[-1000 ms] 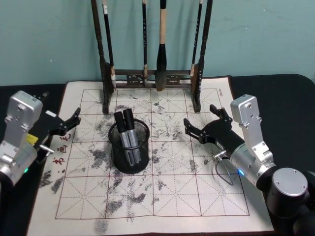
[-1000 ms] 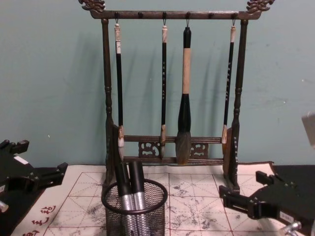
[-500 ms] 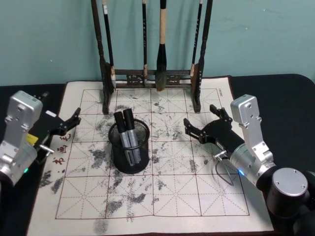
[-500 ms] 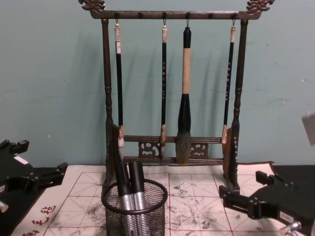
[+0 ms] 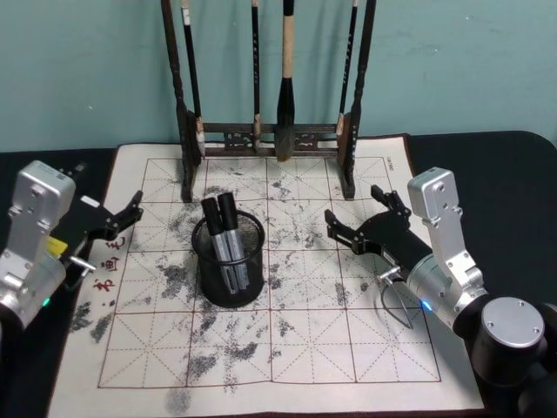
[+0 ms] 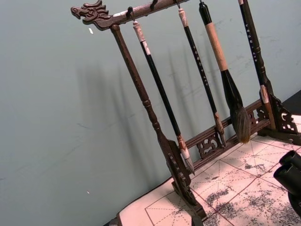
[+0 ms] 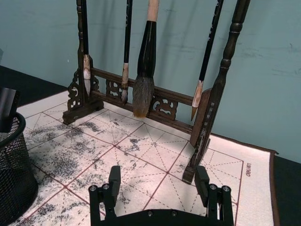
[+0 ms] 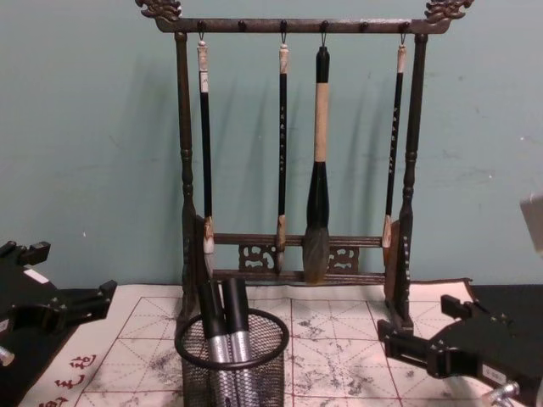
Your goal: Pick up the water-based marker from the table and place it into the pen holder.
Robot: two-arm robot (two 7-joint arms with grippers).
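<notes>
2 markers in the pen holder, both grippers empty and spread.

The pen holder [image 5: 229, 266] — a black mesh cup — stands left of centre in the head view on the ink-stained calligraphy mat [image 5: 296, 340], and 2 water-based markers [image 5: 223, 228] with black caps and silver barrels stand upright in it, caps leaning slightly toward the upper left above the rim. The left gripper [image 5: 124, 216] hovers at the left edge of the frame, fingers released and holding nothing, near the mat's border. The right gripper [image 5: 359, 218] hangs right of centre, jaws parted and empty — well apart from the cup. Behind, at the top of the frame, the brush rack [image 5: 271, 139] carries 4 hanging brushes [image 8: 318, 161].
</notes>
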